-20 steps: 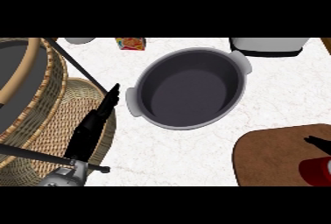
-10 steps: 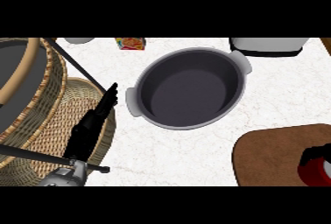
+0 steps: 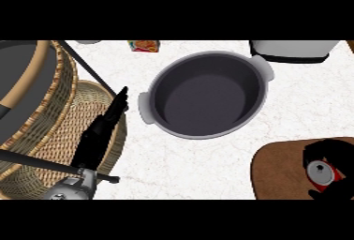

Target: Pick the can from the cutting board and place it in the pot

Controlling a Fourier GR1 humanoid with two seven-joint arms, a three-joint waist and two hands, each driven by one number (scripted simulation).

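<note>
The counter (image 3: 207,159) is pale marble and carries everything else. One pot (image 3: 204,93) serves as the landmark: grey, oval, dark inside, two small handles, nothing in it. Left of the pot stand two wicker baskets (image 3: 62,136), one overlapping the other, with thin dark rods crossing them. Below and right of the pot lies one brown cutting board (image 3: 283,173), cut off by the lower edge. Above and right of the pot sits a white appliance (image 3: 290,49) with a dark band at its base. Above and left of the pot is a small orange box (image 3: 143,45); its print is too small to read.

The left hand (image 3: 104,129) is left of the pot, over the baskets, fingers straight and pointing up toward the pot's rim, holding nothing; it lies as it did half a second ago.

The right hand (image 3: 330,157) is on the board, below and right of the pot, and has come further into view since the earlier frame. Its black fingers curl round the single red can (image 3: 321,174), whose silver top faces up. The can is still over the board. No label on it can be read.
</note>
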